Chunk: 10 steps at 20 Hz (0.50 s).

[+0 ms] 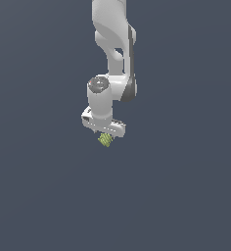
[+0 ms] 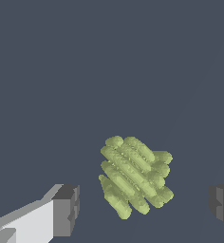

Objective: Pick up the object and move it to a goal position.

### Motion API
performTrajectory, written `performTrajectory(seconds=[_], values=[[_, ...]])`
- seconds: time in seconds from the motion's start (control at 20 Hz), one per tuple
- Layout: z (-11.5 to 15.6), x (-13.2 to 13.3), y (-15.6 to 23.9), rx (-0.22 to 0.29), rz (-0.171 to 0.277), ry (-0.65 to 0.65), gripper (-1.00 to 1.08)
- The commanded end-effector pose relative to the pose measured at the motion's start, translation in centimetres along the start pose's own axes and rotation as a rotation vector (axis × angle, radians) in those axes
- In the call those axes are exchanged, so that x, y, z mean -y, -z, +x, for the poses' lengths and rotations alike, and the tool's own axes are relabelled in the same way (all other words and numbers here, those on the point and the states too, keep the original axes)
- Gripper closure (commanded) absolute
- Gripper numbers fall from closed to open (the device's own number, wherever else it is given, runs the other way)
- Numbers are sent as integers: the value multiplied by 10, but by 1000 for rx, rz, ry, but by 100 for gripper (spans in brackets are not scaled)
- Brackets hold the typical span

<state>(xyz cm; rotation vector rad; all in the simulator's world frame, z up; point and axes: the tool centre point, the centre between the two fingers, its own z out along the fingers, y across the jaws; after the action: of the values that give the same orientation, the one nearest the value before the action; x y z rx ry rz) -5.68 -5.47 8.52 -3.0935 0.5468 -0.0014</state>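
Observation:
The object (image 2: 135,175) is a small yellow-green lump with a ridged, striped surface. In the exterior view it (image 1: 105,140) shows just below the white gripper's hand, partly hidden by it. My gripper (image 2: 144,206) is open: in the wrist view the two dark fingertips (image 2: 66,209) stand wide apart on either side of the object, with clear gaps to it. The object lies between the fingers and touches neither pad. In the exterior view my gripper (image 1: 106,137) is right over the object, and its fingers are too small to make out.
The ground (image 1: 186,196) is a plain dark blue-grey surface all around. The white arm (image 1: 115,39) rises from the gripper to the top of the exterior view. No goal marker shows.

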Motion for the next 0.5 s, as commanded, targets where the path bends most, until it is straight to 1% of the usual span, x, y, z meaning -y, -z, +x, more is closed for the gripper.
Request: performTrajectory(seconds=[0.0,0.25,0.45], values=[[-1,-1,-9,1,0,-1,-92],[-2,-1,-34,1,-1,-4,-92],[-1,-1,-43,1,0,-5,-92]])
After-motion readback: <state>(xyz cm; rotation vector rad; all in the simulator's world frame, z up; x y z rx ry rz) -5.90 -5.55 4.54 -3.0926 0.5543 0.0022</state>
